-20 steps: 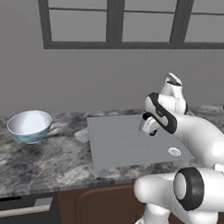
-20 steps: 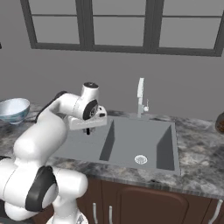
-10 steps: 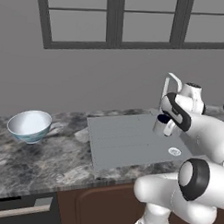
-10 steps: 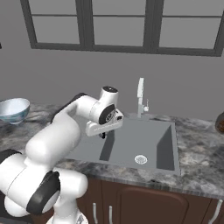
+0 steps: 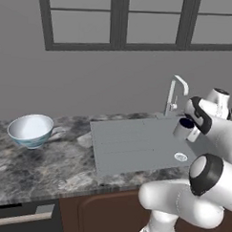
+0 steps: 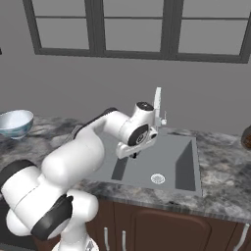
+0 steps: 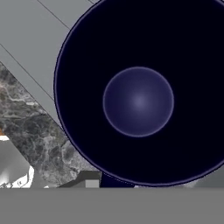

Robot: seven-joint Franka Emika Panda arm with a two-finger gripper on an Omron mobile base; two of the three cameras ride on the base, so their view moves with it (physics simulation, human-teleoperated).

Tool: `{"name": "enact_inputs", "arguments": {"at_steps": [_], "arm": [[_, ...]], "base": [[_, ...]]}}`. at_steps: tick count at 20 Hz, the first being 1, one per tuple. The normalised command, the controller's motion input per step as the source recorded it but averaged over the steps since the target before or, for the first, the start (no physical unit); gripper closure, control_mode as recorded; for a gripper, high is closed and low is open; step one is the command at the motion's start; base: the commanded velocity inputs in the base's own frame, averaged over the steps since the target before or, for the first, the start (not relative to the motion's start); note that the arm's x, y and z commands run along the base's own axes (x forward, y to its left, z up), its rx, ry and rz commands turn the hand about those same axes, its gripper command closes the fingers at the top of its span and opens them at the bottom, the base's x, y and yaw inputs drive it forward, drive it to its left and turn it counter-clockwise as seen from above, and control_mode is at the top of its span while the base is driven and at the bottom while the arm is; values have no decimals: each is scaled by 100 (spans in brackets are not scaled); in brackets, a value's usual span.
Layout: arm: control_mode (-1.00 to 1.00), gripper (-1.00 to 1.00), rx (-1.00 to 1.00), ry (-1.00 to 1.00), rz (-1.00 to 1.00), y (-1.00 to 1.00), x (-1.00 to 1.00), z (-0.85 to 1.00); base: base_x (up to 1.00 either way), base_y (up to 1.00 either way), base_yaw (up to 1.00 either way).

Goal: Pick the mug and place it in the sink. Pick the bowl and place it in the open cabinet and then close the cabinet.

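My gripper (image 5: 190, 134) is shut on the mug (image 5: 182, 128), a small white cup with a dark navy inside, and holds it in the air over the sink (image 5: 131, 148) just in front of the tap (image 5: 173, 94). In the hand view the mug's navy inside (image 7: 138, 100) is seen from straight above, with the ribbed drainboard (image 7: 30, 39) beyond it. In the right base view my hand hangs over the left part of the basin (image 6: 188, 162). The bowl (image 5: 31, 129) stands upright on the counter far to the left, also seen as the bowl (image 6: 14, 122). The cabinet is below the counter.
A grey marble counter (image 5: 44, 172) runs around the sink, with reddish-brown cupboard fronts (image 6: 162, 230) below. A window and grey wall stand behind the tap (image 6: 158, 104). A dark round object (image 6: 246, 138) sits at the counter's far right edge.
The arm has swung to the right with the mug in the gripper, from above the drainboard to above the basin by the tap. The bowl has not moved.
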Motion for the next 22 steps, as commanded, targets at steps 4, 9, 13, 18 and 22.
{"name": "enact_inputs", "arguments": {"at_steps": [4,9,13,18,22], "arm": [[-100,100,0,0,10,-53,0,-5],[-100,100,0,0,11,-22,3,-33],[-100,100,0,-4,14,-10,8,-41],[-100,100,0,-4,8,-18,1,-34],[-100,100,0,0,4,-11,5,-31]], "base": [[0,0,0],[0,0,0],[0,0,0],[0,0,0],[0,0,0]]}}
